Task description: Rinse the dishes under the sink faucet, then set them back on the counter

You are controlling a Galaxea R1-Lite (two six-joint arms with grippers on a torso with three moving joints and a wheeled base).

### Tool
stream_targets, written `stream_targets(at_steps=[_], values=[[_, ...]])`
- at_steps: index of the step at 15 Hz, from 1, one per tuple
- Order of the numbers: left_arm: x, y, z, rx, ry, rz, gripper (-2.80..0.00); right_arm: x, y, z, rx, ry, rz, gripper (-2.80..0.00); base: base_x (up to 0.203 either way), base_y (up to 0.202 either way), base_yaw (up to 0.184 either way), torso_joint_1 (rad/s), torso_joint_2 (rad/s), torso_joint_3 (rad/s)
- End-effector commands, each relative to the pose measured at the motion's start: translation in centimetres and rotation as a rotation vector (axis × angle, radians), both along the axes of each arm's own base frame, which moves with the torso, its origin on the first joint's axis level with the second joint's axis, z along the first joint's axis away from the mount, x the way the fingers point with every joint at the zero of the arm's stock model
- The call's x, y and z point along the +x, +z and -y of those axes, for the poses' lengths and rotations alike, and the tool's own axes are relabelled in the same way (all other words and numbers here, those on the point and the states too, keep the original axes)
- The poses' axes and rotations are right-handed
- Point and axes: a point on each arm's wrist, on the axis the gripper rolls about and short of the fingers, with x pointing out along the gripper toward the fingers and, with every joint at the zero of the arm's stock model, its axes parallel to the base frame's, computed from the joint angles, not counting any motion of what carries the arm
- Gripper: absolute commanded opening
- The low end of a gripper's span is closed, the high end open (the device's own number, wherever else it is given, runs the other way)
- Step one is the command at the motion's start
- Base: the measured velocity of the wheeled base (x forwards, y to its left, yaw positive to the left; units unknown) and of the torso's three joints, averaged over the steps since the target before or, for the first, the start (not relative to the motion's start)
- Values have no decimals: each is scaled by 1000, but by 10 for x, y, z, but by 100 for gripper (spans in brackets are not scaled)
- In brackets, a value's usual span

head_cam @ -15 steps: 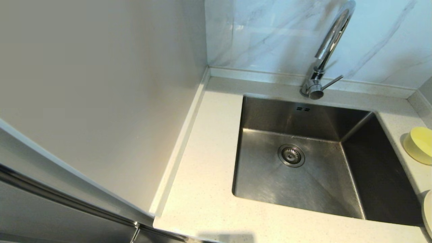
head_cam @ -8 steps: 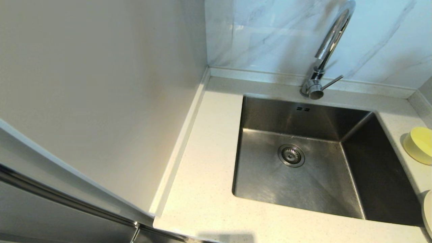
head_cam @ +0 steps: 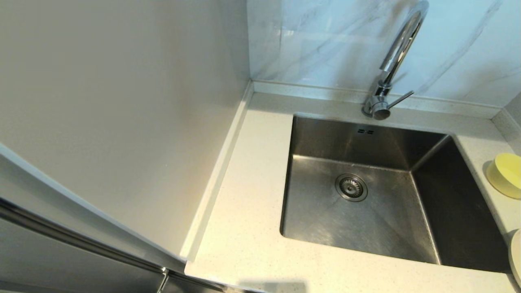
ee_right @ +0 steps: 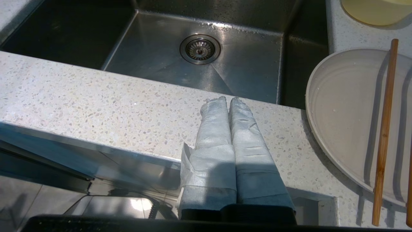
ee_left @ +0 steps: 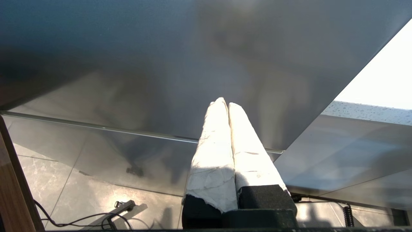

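Note:
The steel sink (head_cam: pixel 325 219) lies empty, its drain strainer (head_cam: pixel 351 187) dry, under the chrome faucet (head_cam: pixel 397 53). On the counter (head_cam: pixel 244 228) right of the sink stand the pale-yellow bowl (head_cam: pixel 506 174) and the cream plate (ee_right: pixel 347 112), whose edge (head_cam: pixel 516 256) just shows in the head view. Brown chopsticks (ee_right: pixel 384 129) lie across the plate. My right gripper (ee_right: pixel 227 100) is shut and empty above the counter's front edge, left of the plate. My left gripper (ee_left: pixel 224 103) is shut and empty, low beside a grey cabinet panel, outside the head view.
A tall pale panel (head_cam: pixel 101 101) walls off the left of the counter. The marble wall (head_cam: pixel 325 36) rises behind the faucet. Below the left gripper are a tiled floor and a cable (ee_left: pixel 80 219).

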Motion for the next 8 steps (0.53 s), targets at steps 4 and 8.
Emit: stream_targets(at_steps=[4, 8], values=[[0, 0, 0, 0, 0, 0, -280, 0, -2, 0, 7, -3, -11, -280, 0, 0, 0, 0, 0, 0], [0, 0, 0, 0, 0, 0, -280, 1, -2, 0, 26, -10, -6, -280, 0, 0, 0, 0, 0, 0]])
